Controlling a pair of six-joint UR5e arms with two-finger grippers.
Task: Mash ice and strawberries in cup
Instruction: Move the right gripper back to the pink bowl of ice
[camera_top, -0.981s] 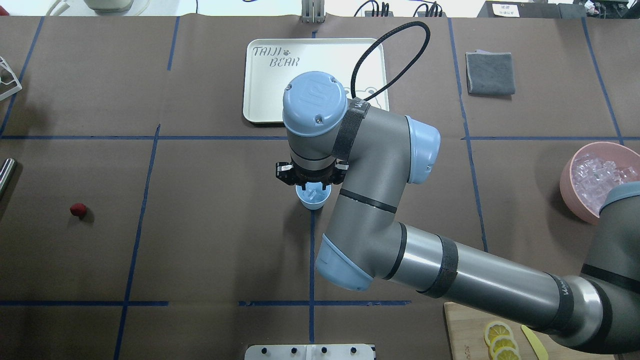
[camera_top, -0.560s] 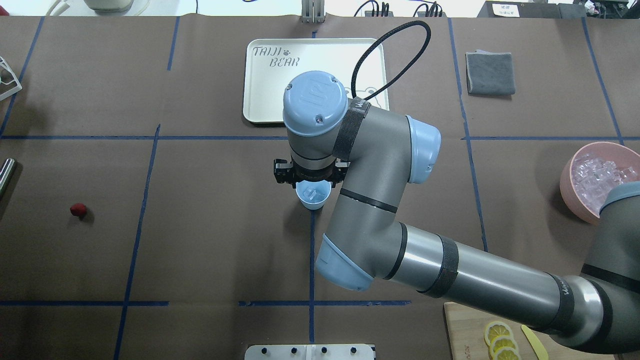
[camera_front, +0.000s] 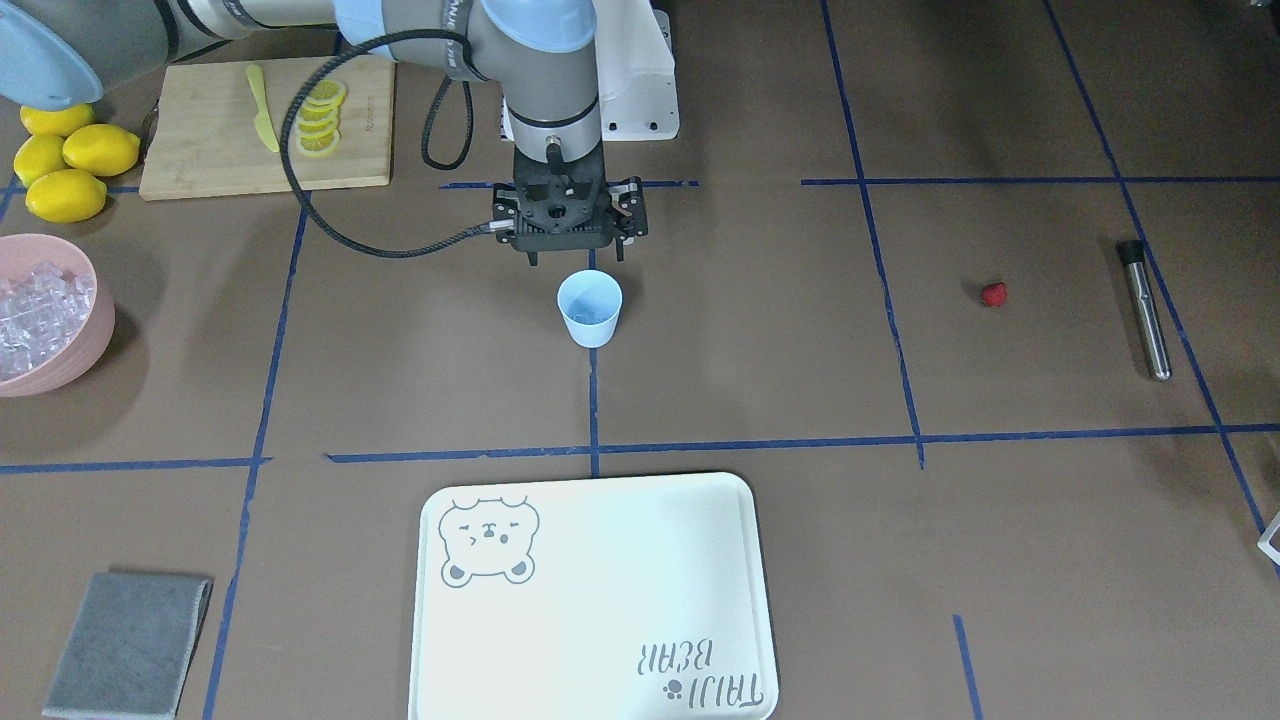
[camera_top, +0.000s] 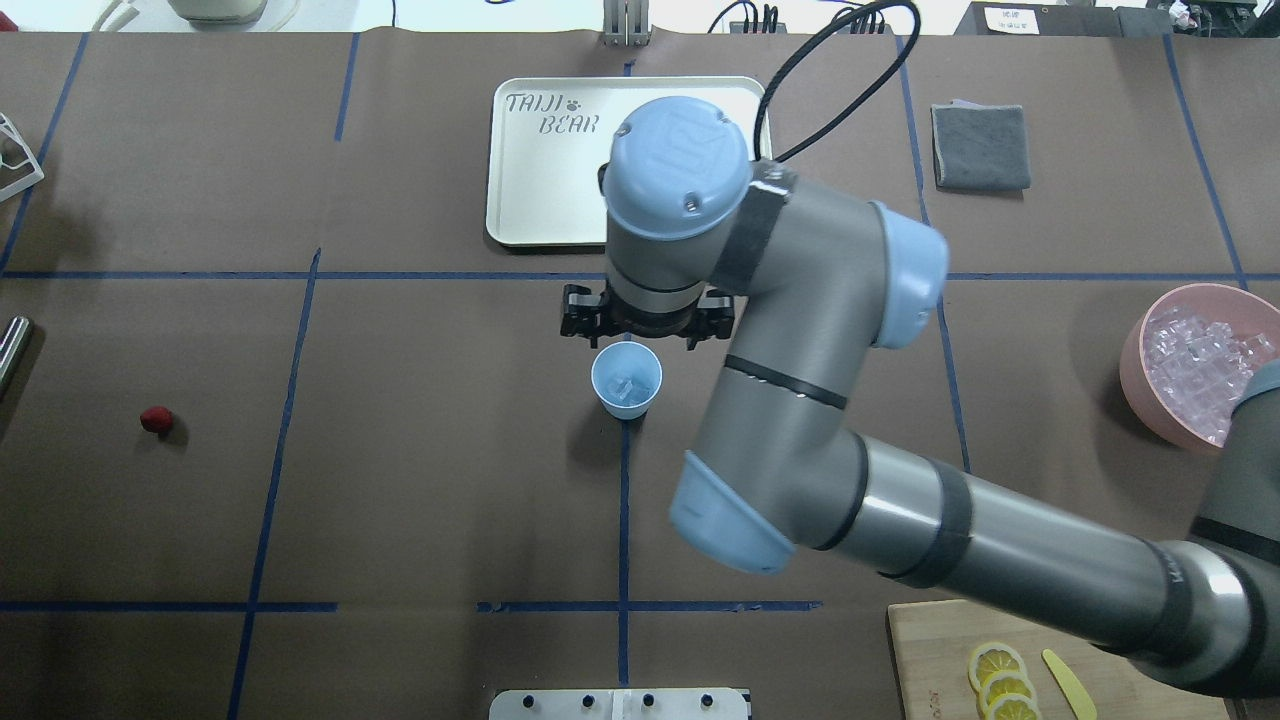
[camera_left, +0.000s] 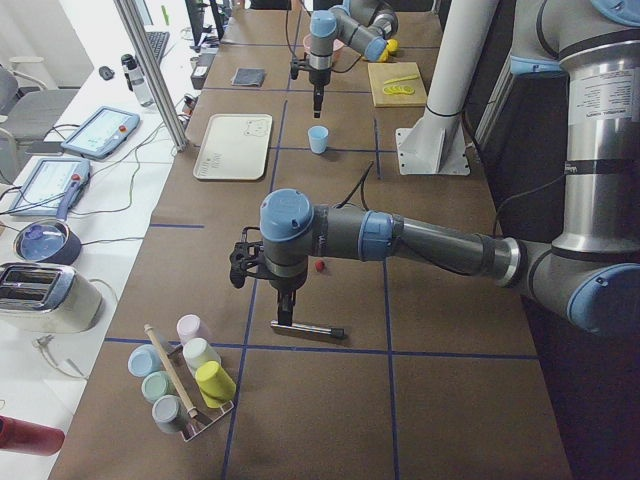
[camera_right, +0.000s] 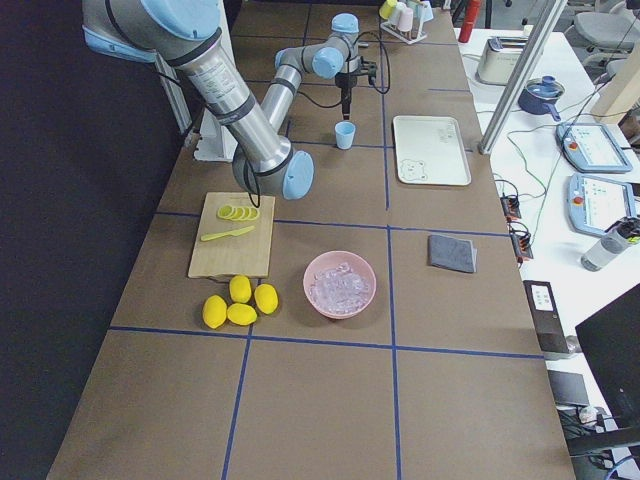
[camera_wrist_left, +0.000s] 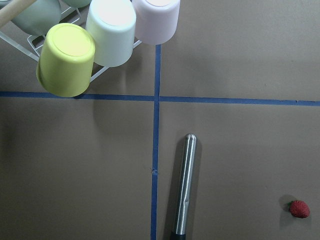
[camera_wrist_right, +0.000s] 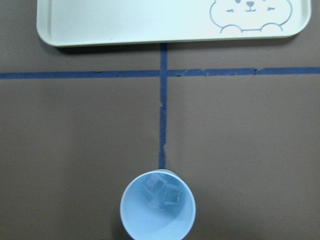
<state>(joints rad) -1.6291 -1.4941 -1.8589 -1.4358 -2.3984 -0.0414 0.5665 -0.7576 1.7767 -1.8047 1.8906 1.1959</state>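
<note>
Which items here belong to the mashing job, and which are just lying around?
Job: pale blue plastic cup; clear ice cubes inside it; small red strawberry; steel rod, likely the masher; pink bowl of ice.
Lying about: white bear-print tray; folded grey cloth; whole yellow lemons; wooden board with lemon slices.

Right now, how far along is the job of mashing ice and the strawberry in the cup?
Done: two ice cubes lie in the cup. In hand: the right gripper hangs open near the cup, holding nothing; the left gripper is over the metal rod, the likely masher. Left: the strawberry lies on the table, far from the cup, and nothing is mashed.
</note>
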